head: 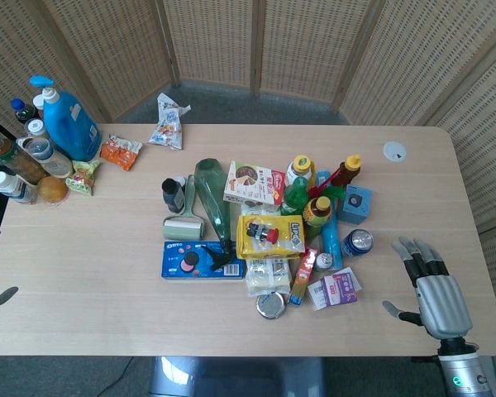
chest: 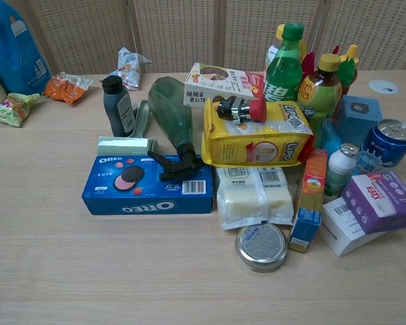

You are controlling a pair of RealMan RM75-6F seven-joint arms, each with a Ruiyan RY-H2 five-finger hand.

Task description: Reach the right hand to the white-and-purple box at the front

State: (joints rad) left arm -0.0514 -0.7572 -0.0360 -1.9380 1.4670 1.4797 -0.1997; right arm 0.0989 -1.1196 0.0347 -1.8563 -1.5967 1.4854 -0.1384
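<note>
Both views are bright and evenly lit from overhead, with only short, soft shadows under the clutter on the table (head: 83, 273). Focus is sharp throughout; the blue can (chest: 388, 140) top shows faint glare at right of the chest view

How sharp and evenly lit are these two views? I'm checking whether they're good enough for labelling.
Head view: even, soft light, faint shadows, no strong glare; small labels are too small to read, but the right hand is sharp. Chest view: close and sharp, the Oreo box and purple box print legible, a mild sheen on the round tin.
</note>
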